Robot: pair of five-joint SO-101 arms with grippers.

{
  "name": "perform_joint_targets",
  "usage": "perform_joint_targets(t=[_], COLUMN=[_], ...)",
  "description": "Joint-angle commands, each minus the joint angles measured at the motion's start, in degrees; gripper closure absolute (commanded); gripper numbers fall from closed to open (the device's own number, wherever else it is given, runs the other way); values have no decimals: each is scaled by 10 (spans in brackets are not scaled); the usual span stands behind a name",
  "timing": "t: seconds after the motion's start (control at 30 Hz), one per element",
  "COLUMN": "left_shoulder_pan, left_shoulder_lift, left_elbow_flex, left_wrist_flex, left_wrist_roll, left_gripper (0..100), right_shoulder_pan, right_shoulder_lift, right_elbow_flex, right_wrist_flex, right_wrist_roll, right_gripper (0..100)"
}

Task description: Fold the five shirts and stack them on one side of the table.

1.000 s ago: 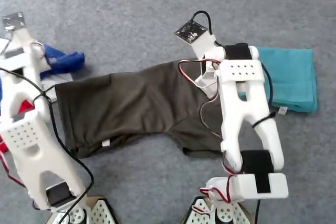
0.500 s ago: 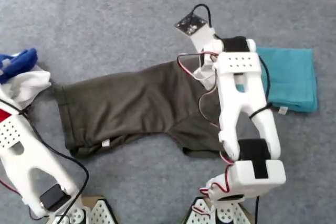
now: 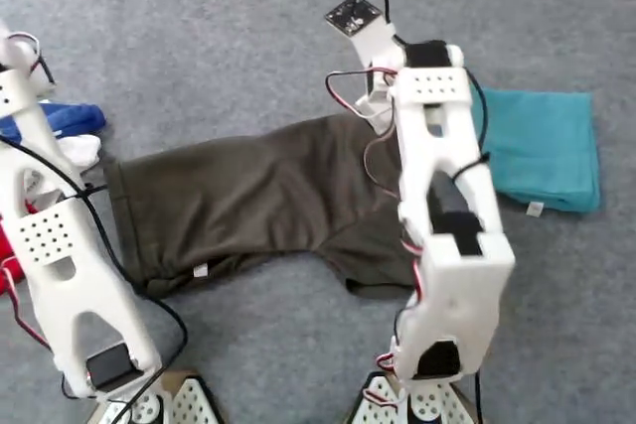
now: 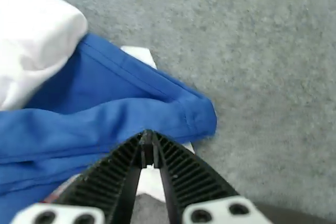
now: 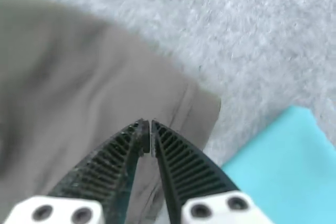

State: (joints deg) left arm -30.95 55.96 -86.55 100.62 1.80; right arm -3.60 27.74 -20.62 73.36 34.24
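Left end effector (image 4: 149,150) is seen clenched above blue shirt (image 4: 105,103), right end effector (image 5: 147,132) clenched above dark shirt (image 5: 79,93) corner.

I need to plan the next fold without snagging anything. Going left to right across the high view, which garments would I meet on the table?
blue shirt at the left edge → dark olive shirt spread flat in the middle → folded teal shirt on the right.
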Motion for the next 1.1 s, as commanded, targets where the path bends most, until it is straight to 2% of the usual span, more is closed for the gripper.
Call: perform_joint_targets(t=[0.0,0.27,0.4,0.5,0.6,0.73,0.83,0.9,1.07], left_shoulder_pan=[20,18,22,50,86,112,115,111,82], left_shoulder_lift=[-47,-144,-244,-330,-417,-500,-512,-507,-498], left_elbow_flex=[102,305,400,516,707,999,1127,1158,1141], left_wrist_flex=[5,4,4,-20,-126,-387,-540,-571,-551], left_wrist_roll=[-34,-78,-84,-90,-87,-47,-24,-12,-15], left_gripper=[971,971,971,971,971,971,971,971,971], right_shoulder_pan=[4,33,39,38,38,38,38,40,80], right_shoulder_lift=[70,185,209,219,226,259,296,321,356], right_elbow_flex=[-102,-298,-382,-429,-465,-473,-473,-473,-474], right_wrist_flex=[-4,120,168,197,208,206,205,197,164], right_wrist_roll=[-5,-6,-6,-5,-5,-4,-5,-5,-5], right_gripper=[984,984,984,984,984,984,984,984,984])
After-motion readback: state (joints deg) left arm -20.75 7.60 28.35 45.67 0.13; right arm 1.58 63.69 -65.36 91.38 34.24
